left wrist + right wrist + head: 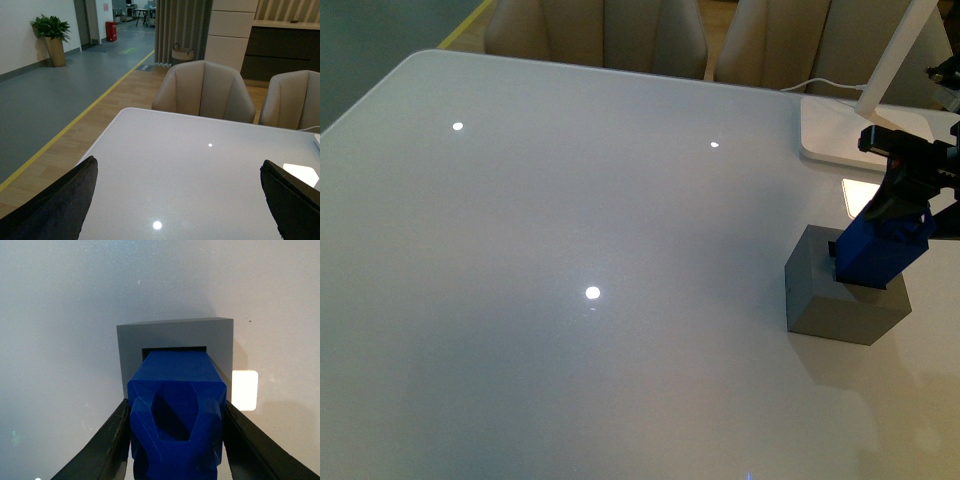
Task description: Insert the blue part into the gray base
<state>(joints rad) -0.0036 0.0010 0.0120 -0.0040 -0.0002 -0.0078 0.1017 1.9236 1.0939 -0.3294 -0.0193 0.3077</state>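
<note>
My right gripper clamped the blue part, tilted, its lower end at the top hole of the gray base. A white lamp foot stood just behind the base, and open table spread to the left. My left gripper hung spread wide.

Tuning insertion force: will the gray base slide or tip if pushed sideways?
Likely slides rather than tips: the gray base is a squat cube sitting flat on a glossy table, nothing bracing it. Looks rigid, so no give. The blue part in the right pincer looks tilted, so side load seems probable.
</note>
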